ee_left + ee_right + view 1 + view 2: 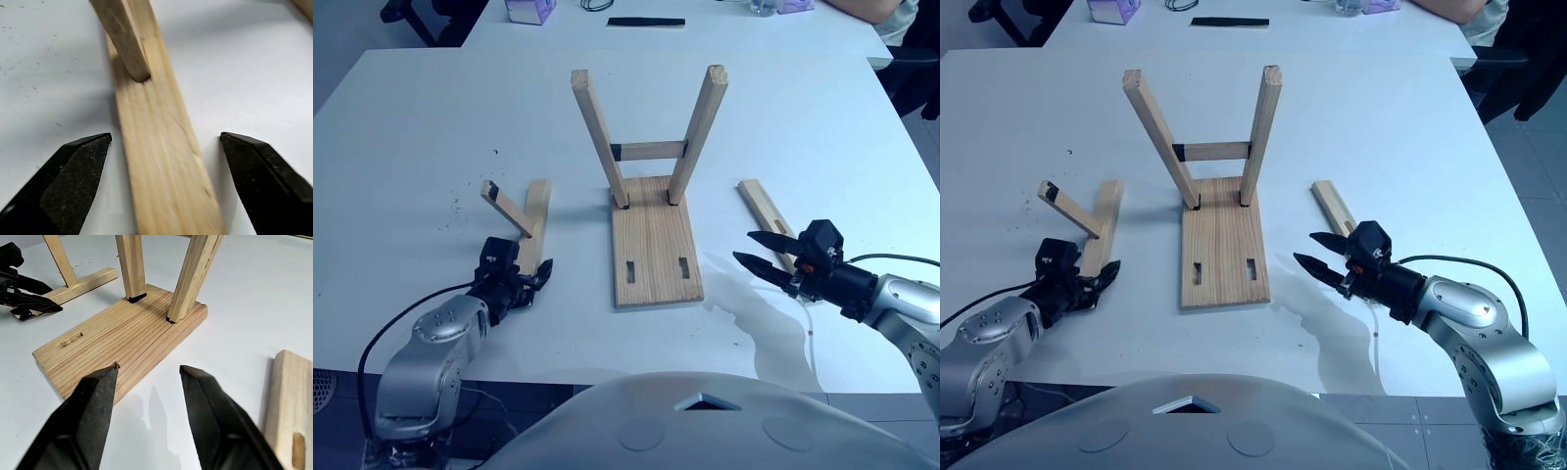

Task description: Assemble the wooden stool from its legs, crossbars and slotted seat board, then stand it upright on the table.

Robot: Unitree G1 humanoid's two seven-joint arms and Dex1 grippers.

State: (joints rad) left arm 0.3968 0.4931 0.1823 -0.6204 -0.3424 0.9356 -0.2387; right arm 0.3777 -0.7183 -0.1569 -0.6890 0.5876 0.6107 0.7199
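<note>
Left gripper [165, 136]: leg [146, 112] lies between spread jaws, crossbar [122, 34] rising ahead. Right gripper [148, 366]: bare table [156, 431] between jaws, board [122, 333] ahead.

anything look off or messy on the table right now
A glossy, wet-looking patch spreads on the table off the seat board's near right corner, close to the right gripper; spill or glare, I cannot tell. A few dark specks dot the table's left side.
</note>
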